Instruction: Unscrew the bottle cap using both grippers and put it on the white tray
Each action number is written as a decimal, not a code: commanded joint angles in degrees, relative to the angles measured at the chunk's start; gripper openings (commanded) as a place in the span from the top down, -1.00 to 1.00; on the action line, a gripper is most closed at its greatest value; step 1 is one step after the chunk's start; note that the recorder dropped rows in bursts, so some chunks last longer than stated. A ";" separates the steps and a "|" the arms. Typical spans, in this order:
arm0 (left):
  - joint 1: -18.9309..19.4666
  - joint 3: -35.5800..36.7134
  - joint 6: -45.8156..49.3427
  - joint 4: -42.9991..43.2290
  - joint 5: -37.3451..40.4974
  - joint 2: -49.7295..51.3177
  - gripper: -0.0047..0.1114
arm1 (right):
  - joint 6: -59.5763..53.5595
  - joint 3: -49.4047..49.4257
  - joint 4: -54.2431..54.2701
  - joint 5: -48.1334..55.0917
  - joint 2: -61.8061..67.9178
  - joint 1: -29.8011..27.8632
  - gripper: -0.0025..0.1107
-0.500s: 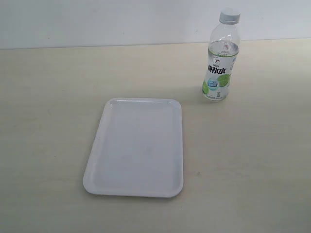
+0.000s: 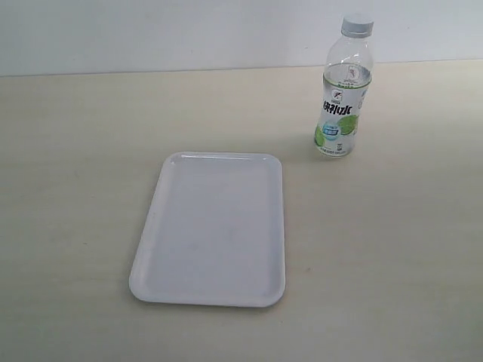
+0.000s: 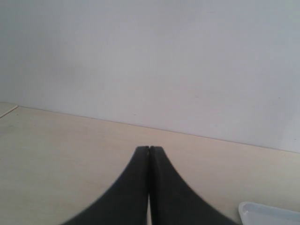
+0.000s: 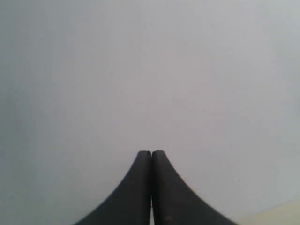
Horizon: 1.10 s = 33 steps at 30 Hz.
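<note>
pale wooden worktop (image 2: 75,188) runs back to a plain grey-white wall (image 2: 151,30), and nothing of either arm shows in the exterior view. the bottle (image 2: 341,105) stands upright in the upper right of that frame, its long axis vertical, with the bottle cap (image 2: 356,26) screwed on at the top. the white tray (image 2: 211,226) lies flat in the lower middle, apart from the bottle, which sits just past its upper right corner.

the left fingers (image 3: 140,164) are pressed together with no gap and grip nothing; ahead of them are worktop, wall and one corner of the tray. the right fingers (image 4: 142,164) are likewise closed flat on each other and empty, facing mostly blank wall (only a sliver of worktop shows, and no bottle).

the bottle is on the right half of the exterior frame, the side where the right arm works, so that arm is probably the nearer one. both pairs must part before one clamps the body and the other comes onto the cap from above, along that vertical axis.
</note>
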 commanded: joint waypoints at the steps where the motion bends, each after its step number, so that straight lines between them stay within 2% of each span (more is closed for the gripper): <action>1: 0.19 0.10 -0.02 0.31 -0.12 -0.26 0.92 | 1.99 0.24 -2.47 -4.66 -0.30 -0.12 0.96; 5: 0.19 0.10 -0.02 0.31 -0.12 -0.26 0.92 | 3.20 0.24 -9.54 -4.78 6.21 -0.12 0.96; 13: 0.19 0.10 -0.02 0.31 -0.12 -0.26 0.92 | -2.59 0.18 -10.97 -12.59 35.59 -0.12 0.96; 20: 0.19 0.10 -0.02 0.31 -0.12 -0.26 0.92 | -0.68 -6.85 -26.12 -16.76 62.68 -0.12 0.90; 24: 0.19 0.10 -0.02 0.31 -0.12 -0.26 0.92 | -0.93 -10.20 -28.35 -22.41 74.04 -0.12 0.64; 28: 0.19 0.10 -0.02 0.31 -0.12 -0.26 0.92 | -3.32 -13.93 -29.49 -25.61 83.85 -0.12 0.16; 31: 0.19 0.10 -0.02 0.31 -0.12 -0.26 0.92 | -2.88 -16.74 -29.83 -27.45 89.19 -0.12 -0.13; 33: 0.19 0.10 -0.02 0.31 -0.12 -0.26 0.92 | -1.63 -18.26 -29.97 -28.51 91.25 -0.12 -0.25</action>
